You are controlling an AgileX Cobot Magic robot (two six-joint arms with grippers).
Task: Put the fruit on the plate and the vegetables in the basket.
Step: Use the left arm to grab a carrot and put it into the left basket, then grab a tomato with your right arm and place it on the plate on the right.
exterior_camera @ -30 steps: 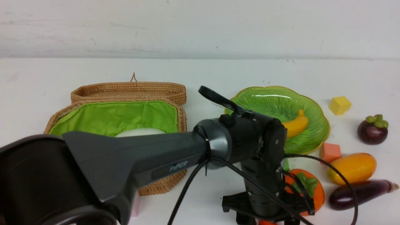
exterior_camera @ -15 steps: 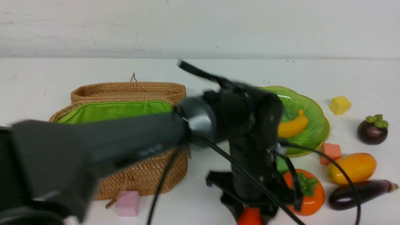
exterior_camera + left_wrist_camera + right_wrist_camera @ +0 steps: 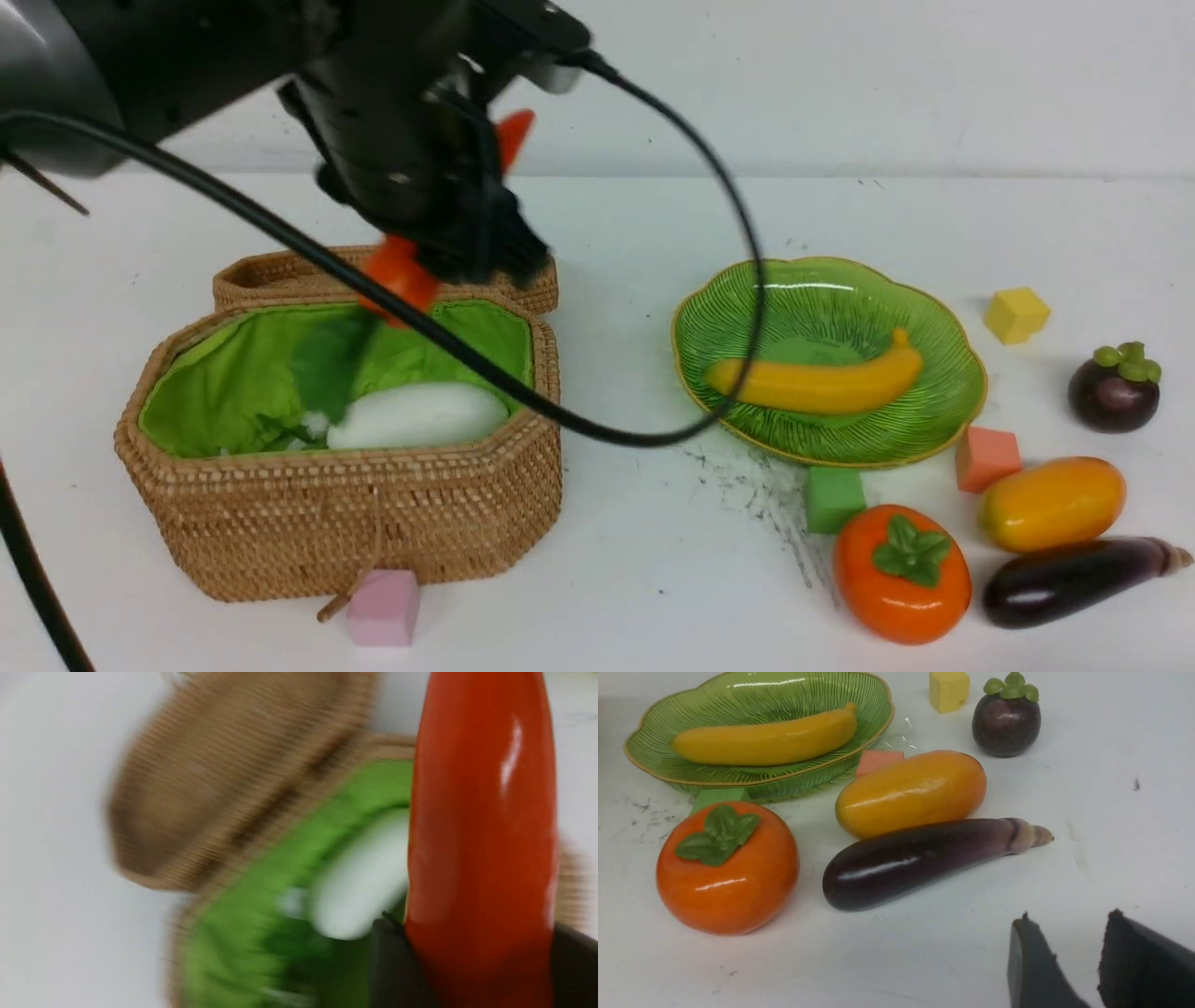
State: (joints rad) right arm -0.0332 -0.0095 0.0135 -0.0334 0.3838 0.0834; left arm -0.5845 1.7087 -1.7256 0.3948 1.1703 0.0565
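Hanging above the open wicker basket (image 3: pixel 336 523), the left tool (image 3: pixel 476 952) is clamped on the red-orange carrot (image 3: pixel 401 275), and the white radish (image 3: pixel 420 415) lies on the green lining below. The banana (image 3: pixel 822 383) lies in the green plate (image 3: pixel 934 308), while the persimmon (image 3: pixel 901 574), mango (image 3: pixel 1050 504), eggplant (image 3: pixel 1074 579) and mangosteen (image 3: pixel 1113 392) sit on the worktop (image 3: pixel 635 579) near it. The right tool (image 3: pixel 1070 933) hovers low near the eggplant, its jaws apart with nothing between them.
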